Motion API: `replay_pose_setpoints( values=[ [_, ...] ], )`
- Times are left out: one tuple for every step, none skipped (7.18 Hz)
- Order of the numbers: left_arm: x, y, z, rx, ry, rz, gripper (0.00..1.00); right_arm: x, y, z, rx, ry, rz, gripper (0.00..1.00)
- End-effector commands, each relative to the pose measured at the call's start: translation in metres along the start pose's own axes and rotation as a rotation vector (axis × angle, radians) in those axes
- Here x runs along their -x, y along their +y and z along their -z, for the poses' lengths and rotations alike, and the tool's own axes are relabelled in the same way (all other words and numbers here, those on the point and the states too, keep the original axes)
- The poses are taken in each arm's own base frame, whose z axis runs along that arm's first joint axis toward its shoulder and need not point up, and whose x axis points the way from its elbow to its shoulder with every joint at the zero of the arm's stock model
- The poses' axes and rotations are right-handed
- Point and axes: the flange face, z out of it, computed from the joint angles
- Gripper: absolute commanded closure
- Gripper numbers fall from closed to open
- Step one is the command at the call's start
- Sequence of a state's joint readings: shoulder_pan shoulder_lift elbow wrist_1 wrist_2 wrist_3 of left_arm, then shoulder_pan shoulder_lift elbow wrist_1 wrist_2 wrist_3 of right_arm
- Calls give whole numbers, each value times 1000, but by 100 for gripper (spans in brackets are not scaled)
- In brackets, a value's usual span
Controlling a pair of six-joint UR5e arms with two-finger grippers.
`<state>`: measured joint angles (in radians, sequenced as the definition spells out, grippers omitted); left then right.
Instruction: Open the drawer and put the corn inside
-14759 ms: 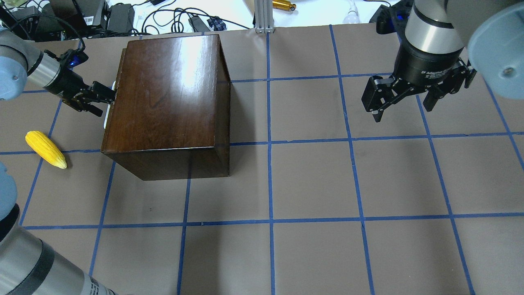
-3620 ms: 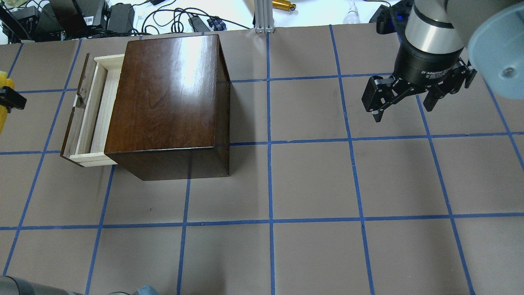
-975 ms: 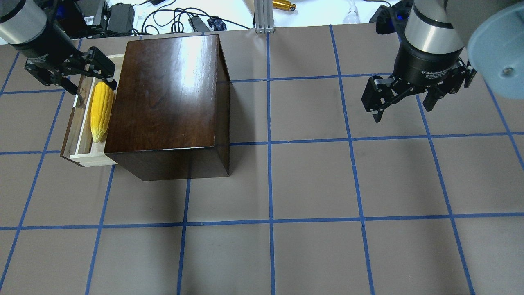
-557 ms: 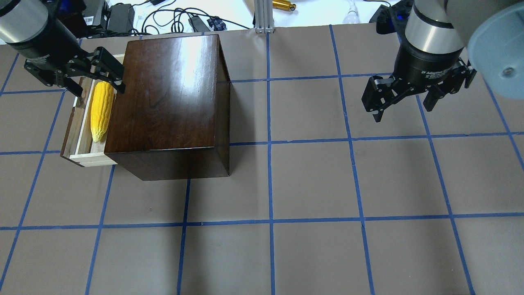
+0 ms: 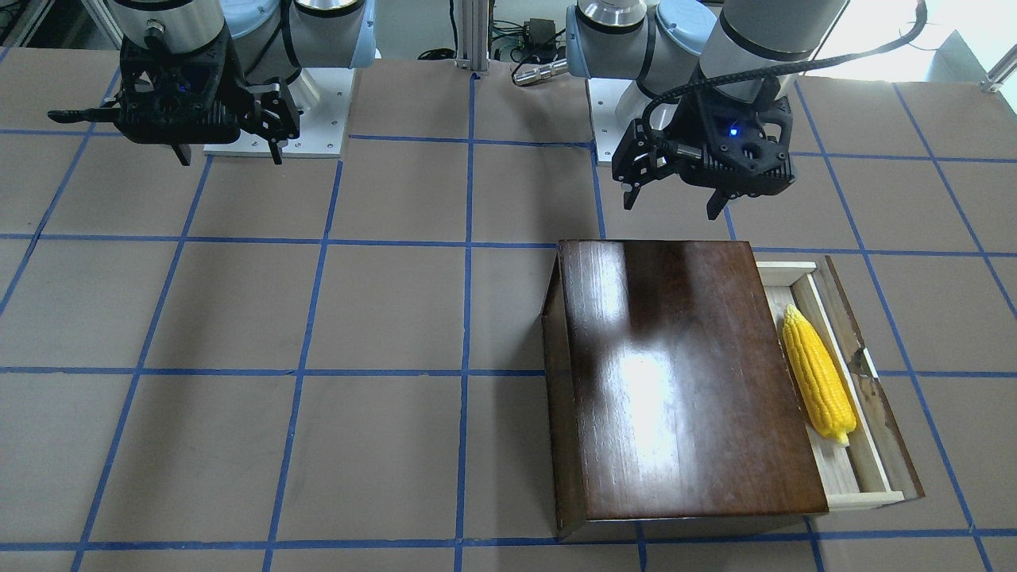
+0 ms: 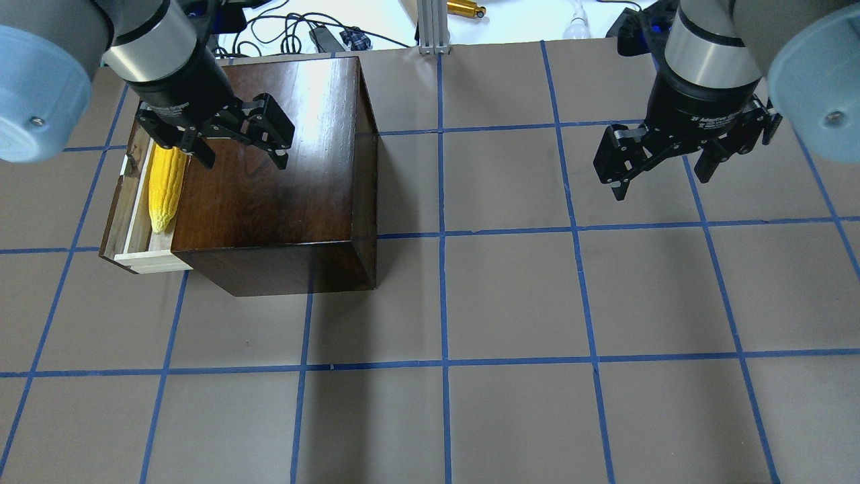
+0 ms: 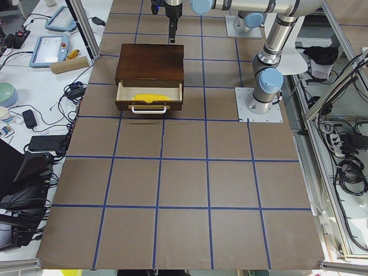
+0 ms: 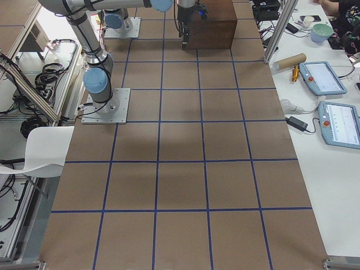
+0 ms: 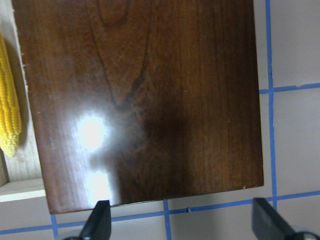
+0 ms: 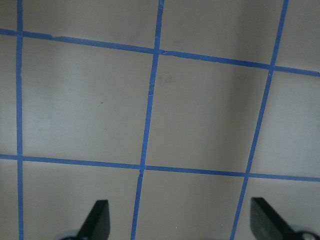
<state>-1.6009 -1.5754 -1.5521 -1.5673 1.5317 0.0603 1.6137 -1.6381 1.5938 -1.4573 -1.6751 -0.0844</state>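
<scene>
The drawer (image 6: 144,259) of the dark-brown box (image 6: 282,195) stands pulled out to the left. The yellow corn (image 6: 164,188) lies lengthwise in it, free of any gripper. It also shows in the front view (image 5: 818,373) and at the left edge of the left wrist view (image 9: 9,115). My left gripper (image 6: 243,158) is open and empty, raised over the box top, to the right of the drawer. My right gripper (image 6: 662,181) is open and empty, hovering far right above the table.
Cables and power bricks (image 6: 269,27) and an aluminium post (image 6: 430,27) line the far table edge. The table is brown with a blue tape grid (image 6: 443,235). Tablets (image 8: 332,101) lie on a side bench.
My left gripper has moved right, from over the drawer's far end to above the box top. The corn stays lying in the drawer. The right arm has not moved.
</scene>
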Motion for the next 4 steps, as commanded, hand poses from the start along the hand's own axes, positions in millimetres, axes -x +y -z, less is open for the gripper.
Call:
replay_pose_setpoints(
  values=[
    [-5,1,4,-8,-4,0,0,0,0,0,0,0,0,0],
    [-5,1,4,-8,-4,0,0,0,0,-1,1,1,0,0],
    [-6,3,7,-14,-6,-1,0,0,0,0,0,0,0,0],
    [-6,4,8,-15,-6,-1,0,0,0,0,0,1,0,0]
  ],
)
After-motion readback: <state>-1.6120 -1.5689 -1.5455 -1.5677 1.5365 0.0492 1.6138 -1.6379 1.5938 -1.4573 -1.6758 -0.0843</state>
